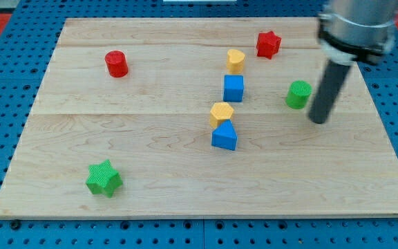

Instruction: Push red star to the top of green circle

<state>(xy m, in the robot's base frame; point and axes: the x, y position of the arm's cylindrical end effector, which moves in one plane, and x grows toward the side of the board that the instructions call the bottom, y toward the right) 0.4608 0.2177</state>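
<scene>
- My tip (318, 120) stands on the board just beside the green circle (298, 95), on its lower-right flank in the view, apparently not touching it. The arm carries no gripper, only a bare rod, so there is nothing to open or close and nothing is held.
- Risk one: the tip is far closer to the green circle than to the red star (268, 44). A direct run toward the star would likely clip the circle and shift the reference block.
- Risk two: the star lies up and to the view's left of the circle. A push from its left side, if carried too far, could send it past the spot above the circle toward the wooden board's (185, 173) right edge.
- Risk three: the yellow heart-like block (235, 60) sits near the star on its left; a careless approach from that side could disturb it.
- Risk four: a star's points may turn it under an off-centre push, so it could rotate away from the tip.
- Condition of the red star: small, solid red, lobed outline, lying flat near the view's top, clear of all neighbours.
</scene>
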